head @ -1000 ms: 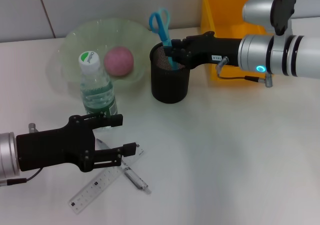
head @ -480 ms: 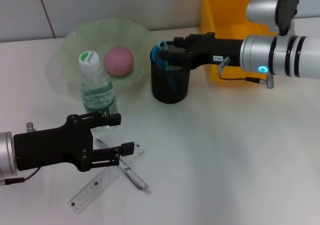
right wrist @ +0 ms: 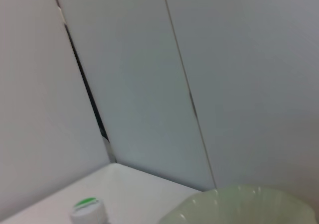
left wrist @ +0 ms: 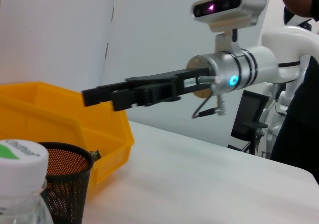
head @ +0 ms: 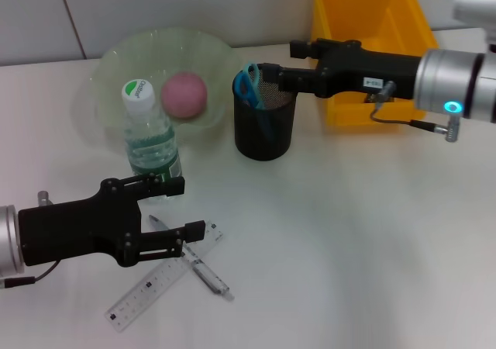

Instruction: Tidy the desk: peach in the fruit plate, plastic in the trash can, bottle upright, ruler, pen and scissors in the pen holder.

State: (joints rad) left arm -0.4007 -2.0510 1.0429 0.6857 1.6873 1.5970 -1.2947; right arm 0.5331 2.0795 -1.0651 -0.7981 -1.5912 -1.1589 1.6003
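Note:
The blue scissors (head: 248, 84) stand inside the black mesh pen holder (head: 263, 128). My right gripper (head: 273, 73) is open and empty, just above the holder's far right rim; it also shows in the left wrist view (left wrist: 99, 97). The pink peach (head: 184, 95) lies in the green fruit plate (head: 116, 62). The bottle (head: 152, 141) stands upright in front of the plate. My left gripper (head: 194, 206) is open, low over the table, next to the clear ruler (head: 147, 288) and the pen (head: 206, 274), which lie crossed. The bottle, the ruler and the yellow bin are plastic.
The yellow bin (head: 364, 23) stands at the back right, behind my right arm. The left wrist view shows the bottle cap (left wrist: 19, 157), the holder (left wrist: 65, 179) and the bin (left wrist: 60, 117). The right wrist view shows the plate's rim (right wrist: 239, 201) and the cap (right wrist: 85, 206).
My right gripper let go of the scissors, which dropped down into the pen holder. The right arm rose a little. The left gripper has barely moved.

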